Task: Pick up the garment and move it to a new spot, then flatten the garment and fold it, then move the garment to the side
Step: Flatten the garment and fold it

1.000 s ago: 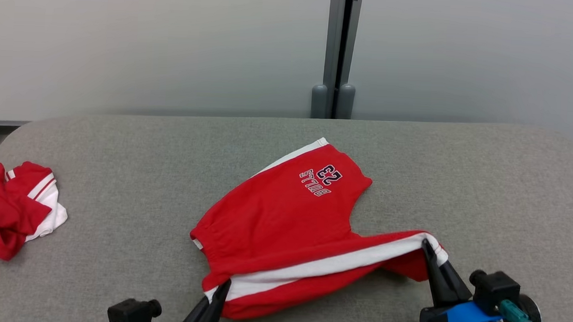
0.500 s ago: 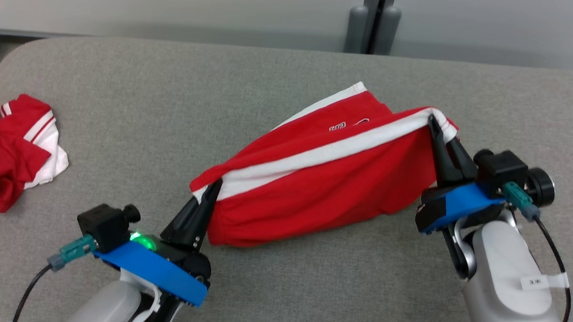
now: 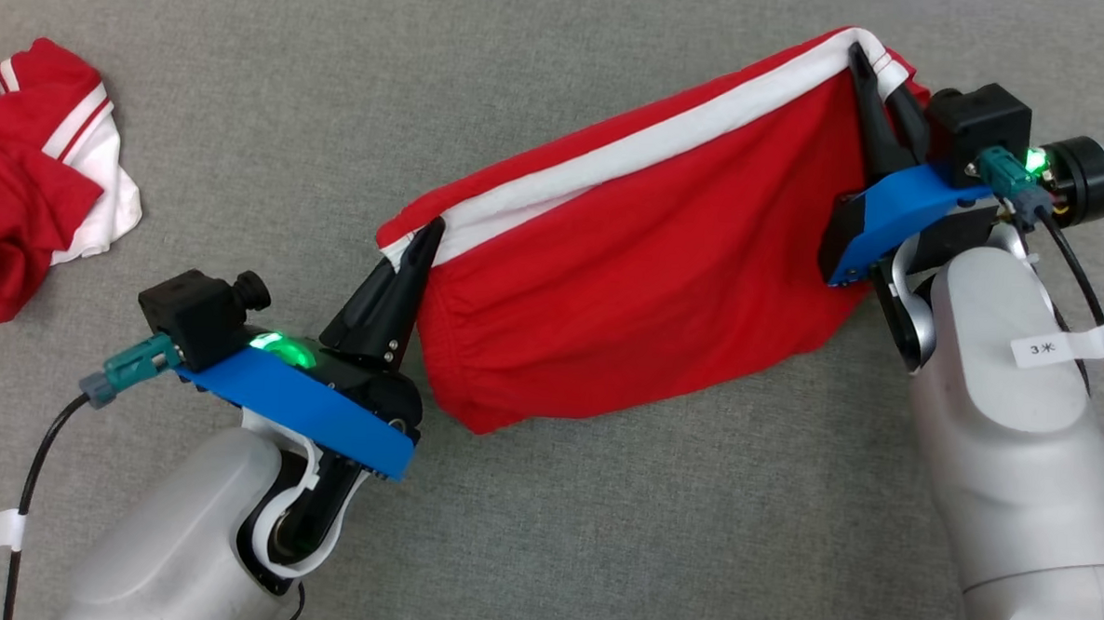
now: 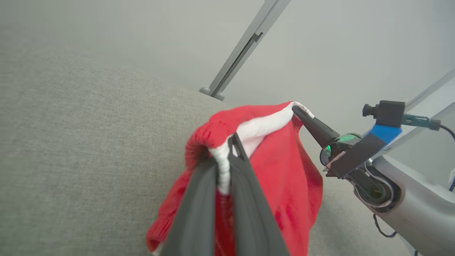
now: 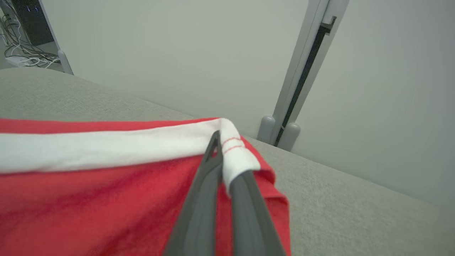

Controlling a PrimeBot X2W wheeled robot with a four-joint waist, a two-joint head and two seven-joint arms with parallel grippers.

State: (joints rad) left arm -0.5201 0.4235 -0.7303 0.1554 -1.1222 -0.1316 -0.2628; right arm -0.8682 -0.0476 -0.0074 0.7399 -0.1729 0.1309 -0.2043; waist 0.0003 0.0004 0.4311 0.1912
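The garment is a pair of red shorts with a white side stripe, its striped edge held up between my two grippers and the rest on the grey table. My left gripper is shut on its upper left corner by the stripe. My right gripper is shut on the upper right corner of the stripe. In the left wrist view the left gripper pinches the white edge of the garment, with the right gripper beyond. In the right wrist view the right gripper clamps the stripe of the garment.
A second crumpled red and white garment lies at the table's left edge. A pale wall with a grey vertical post stands behind the table. Cables lie on the floor at the far left.
Both grippers have carried the garment's striped edge forward, still stretched between them. The head camera has tilted down, hiding the wall.
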